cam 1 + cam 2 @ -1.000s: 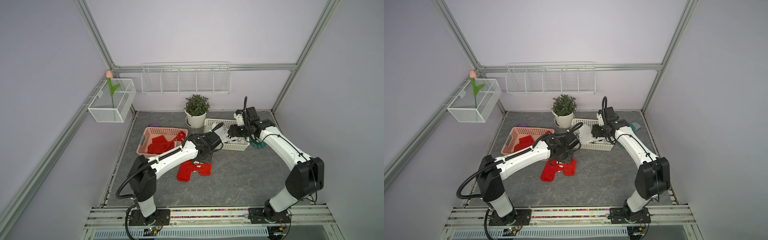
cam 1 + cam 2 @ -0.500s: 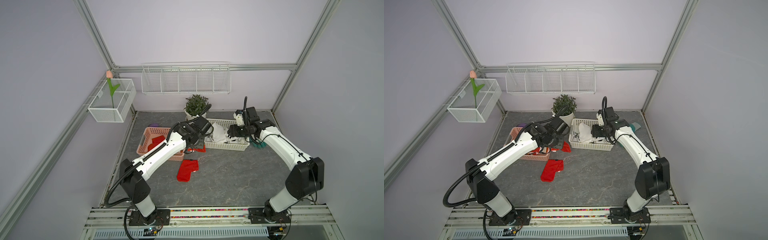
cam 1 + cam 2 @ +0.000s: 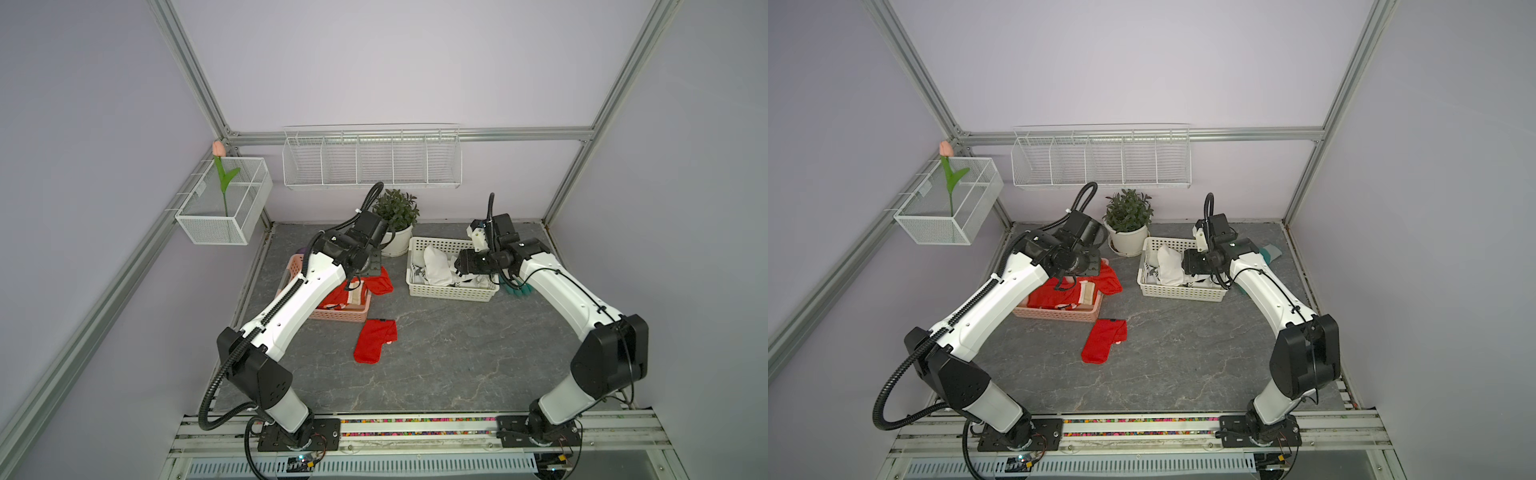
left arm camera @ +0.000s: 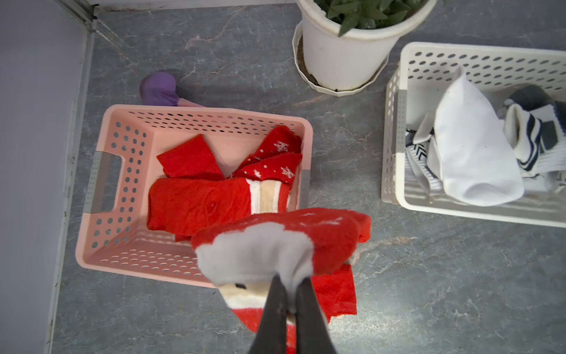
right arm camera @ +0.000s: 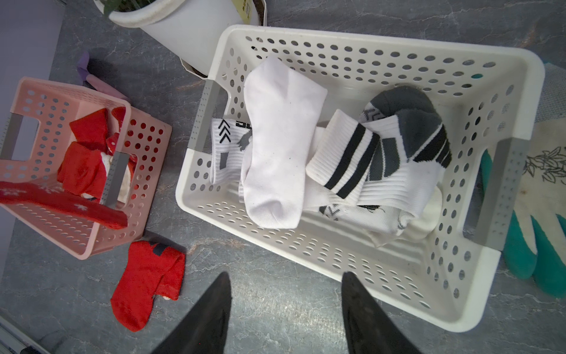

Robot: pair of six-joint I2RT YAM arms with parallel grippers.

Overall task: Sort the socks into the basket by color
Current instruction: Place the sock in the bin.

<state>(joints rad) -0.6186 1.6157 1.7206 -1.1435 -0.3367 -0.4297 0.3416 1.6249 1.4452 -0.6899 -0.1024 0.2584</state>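
We are clenching the left gripper [image 4: 288,285] on the held red sock [image 4: 306,242], suspending it over the pink basket [image 4: 214,111] near the bench's far-left corner, where other red socks [image 4: 196,202] are lying. The right gripper [image 5: 286,275] is hanging released, grasping nothing, above the white basket [image 5: 367,39] by the far edge, which is containing the white socks [image 5: 281,147]. 1 loose red sock [image 3: 374,340] is lying on the bench beside the pink basket.
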